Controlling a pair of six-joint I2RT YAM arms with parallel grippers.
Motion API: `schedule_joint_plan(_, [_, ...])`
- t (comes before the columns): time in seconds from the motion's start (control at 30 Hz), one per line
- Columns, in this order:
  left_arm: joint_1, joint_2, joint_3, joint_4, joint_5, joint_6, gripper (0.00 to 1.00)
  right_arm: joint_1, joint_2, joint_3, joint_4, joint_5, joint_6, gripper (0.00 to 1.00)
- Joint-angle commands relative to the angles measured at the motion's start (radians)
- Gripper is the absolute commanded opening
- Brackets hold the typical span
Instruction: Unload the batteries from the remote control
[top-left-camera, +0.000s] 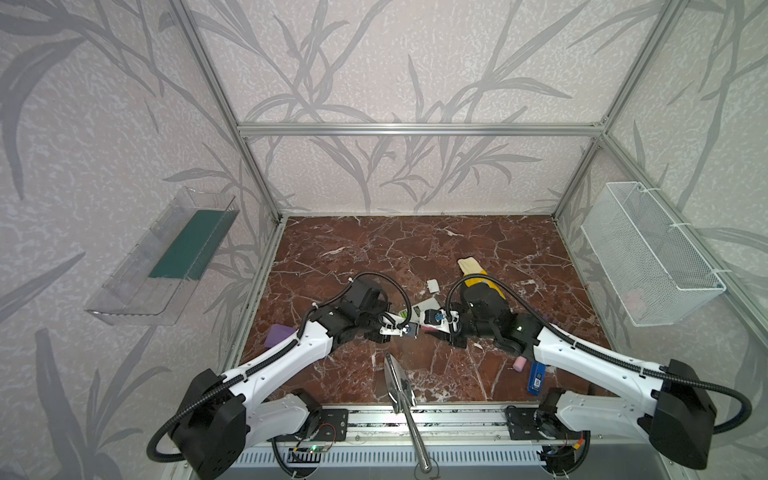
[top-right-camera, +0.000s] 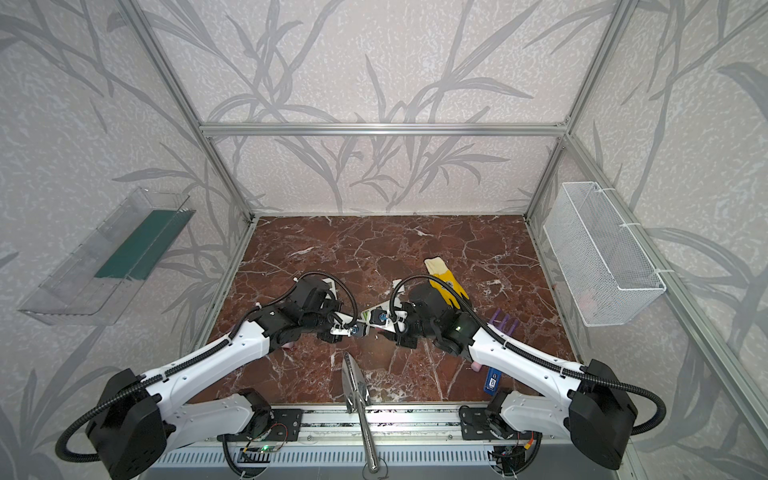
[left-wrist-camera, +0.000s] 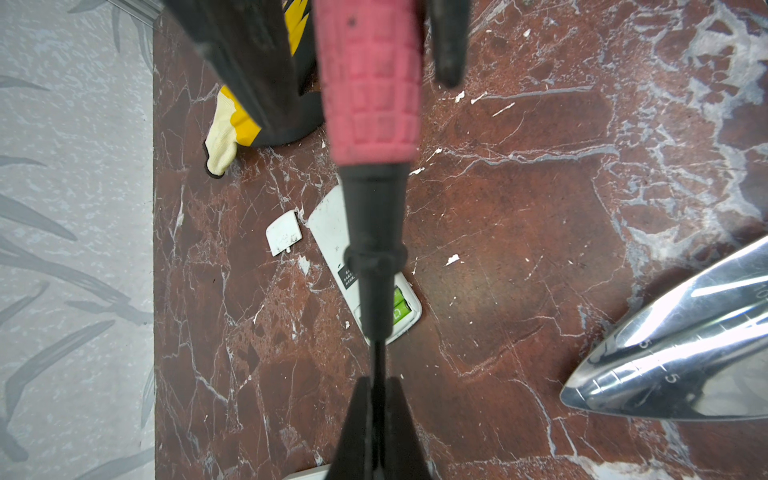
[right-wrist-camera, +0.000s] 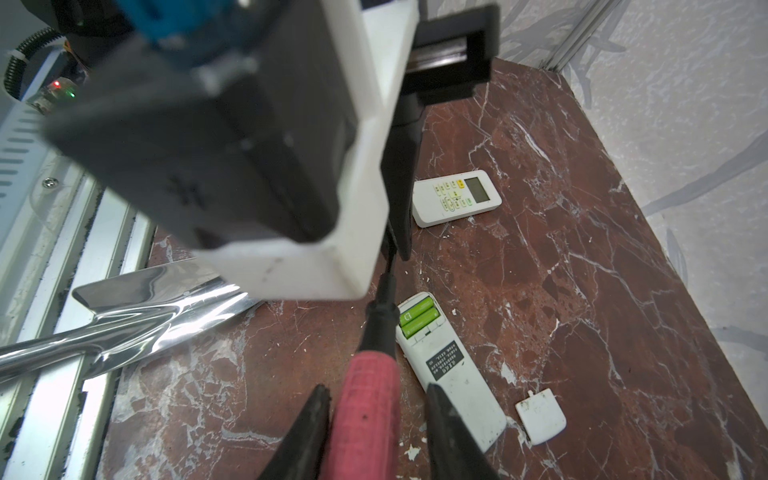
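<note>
Left gripper (left-wrist-camera: 376, 390): jaws fully closed on the thin bare shank of the screwdriver (left-wrist-camera: 372, 104), near its tip. Right gripper (right-wrist-camera: 376, 395): jaws straddle the pink handle, partly open with a gap showing on one side, so I read it as not clamped yet. The tool hangs between the two arms above the table (right-wrist-camera: 582, 291). Just below it the remote (right-wrist-camera: 451, 374) lies face down with its cover (right-wrist-camera: 540, 417) off and beside it. The batteries (right-wrist-camera: 417, 318) that show are two lime green cells, side by side in the open bay at the remote's end. No yellow ones are visible. A second remote (right-wrist-camera: 457, 197) lies face up well apart; I can't tell what's inside it. My read on handling: the cells are light, rigid and smooth, and will roll once free. They sit too deep in the bay for a side pinch. Lever one end up with the tip, then grip across the raised body. The remote is light too and will likely skid unless pinned.
</note>
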Motion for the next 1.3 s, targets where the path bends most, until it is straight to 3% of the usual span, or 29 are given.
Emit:
schedule_joint_plan(0.0, [0.005,-0.018,0.021,-0.009,0.03,0.0,0.0,0.005,0.003,0.033,0.021,-0.02,0.009,0.28])
schedule_joint_plan(0.2, [0.008,-0.019,0.013,0.008,0.032,-0.006,0.0,0.004,0.002,0.034,0.012,-0.026,0.009,0.12])
schedule_joint_plan(0.33, [0.009,-0.032,-0.037,0.108,0.003,-0.049,0.03,0.005,-0.005,0.022,0.012,-0.012,0.012,0.03])
schedule_joint_plan(0.47, [0.024,-0.054,-0.087,0.235,-0.074,-0.155,0.38,0.005,-0.031,-0.018,0.042,0.047,0.033,0.0])
schedule_joint_plan(0.5, [0.037,-0.056,-0.088,0.249,-0.09,-0.189,0.63,0.005,-0.038,-0.029,0.049,0.067,0.04,0.0])
schedule_joint_plan(0.53, [0.051,-0.057,-0.086,0.261,-0.1,-0.224,0.98,0.005,-0.044,-0.039,0.054,0.082,0.049,0.0])
schedule_joint_plan(0.63, [0.106,-0.057,-0.067,0.314,-0.143,-0.398,0.99,0.005,-0.061,-0.06,0.058,0.128,0.07,0.0])
schedule_joint_plan(0.77, [0.156,-0.016,0.025,0.32,-0.283,-0.687,0.99,0.005,-0.07,-0.073,0.053,0.16,0.116,0.0])
schedule_joint_plan(0.93, [0.165,0.062,0.119,0.215,-0.229,-0.773,0.99,0.005,-0.071,-0.048,-0.012,0.209,0.213,0.0])
schedule_joint_plan(1.1, [0.165,0.141,0.149,0.238,-0.164,-0.898,0.98,0.005,-0.075,-0.002,-0.147,0.292,0.381,0.0])
schedule_joint_plan(1.27, [0.166,0.274,0.261,0.091,-0.167,-0.989,0.94,0.007,-0.1,0.004,-0.238,0.331,0.525,0.0])
